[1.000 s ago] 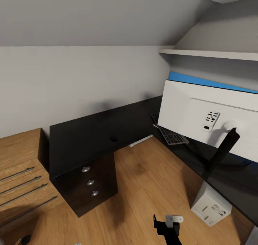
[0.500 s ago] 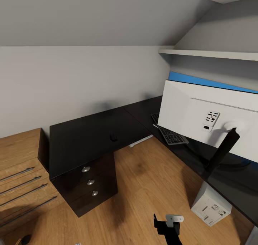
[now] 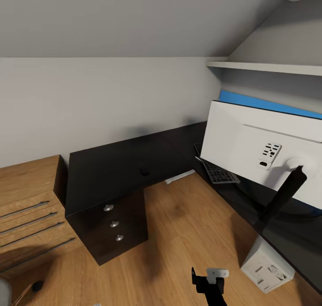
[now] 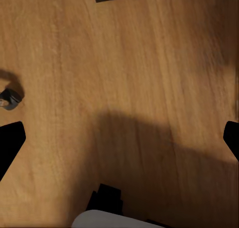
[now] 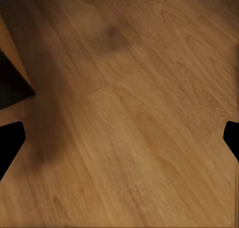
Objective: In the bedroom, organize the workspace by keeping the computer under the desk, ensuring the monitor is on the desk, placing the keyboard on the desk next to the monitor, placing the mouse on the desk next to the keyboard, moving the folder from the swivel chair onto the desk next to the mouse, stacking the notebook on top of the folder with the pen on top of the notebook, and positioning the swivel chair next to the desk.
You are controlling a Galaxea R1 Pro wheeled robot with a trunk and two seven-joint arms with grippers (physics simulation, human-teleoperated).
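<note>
My left pincer (image 4: 119, 138) hangs above the wooden floor (image 4: 149, 63) with its fingers spread wide apart, gripping nothing. A chair castor (image 4: 10, 98) sits on the floor near one fingertip.

In the head view, taking the worktop (image 3: 112, 167) as landmark:
- A light wooden cabinet (image 3: 27, 194) stands against its left end.
- A small dark object, possibly the mouse (image 3: 144, 171), lies on its near edge.
- The keyboard (image 3: 215, 168) lies on its right wing.
- The monitor (image 3: 250, 145) stands on that wing, white back toward me, just beside the keyboard.
- The computer (image 3: 267, 270) stands on the floor beneath that wing.

My right pincer (image 5: 119, 133) is likewise spread wide over bare floor.
</note>
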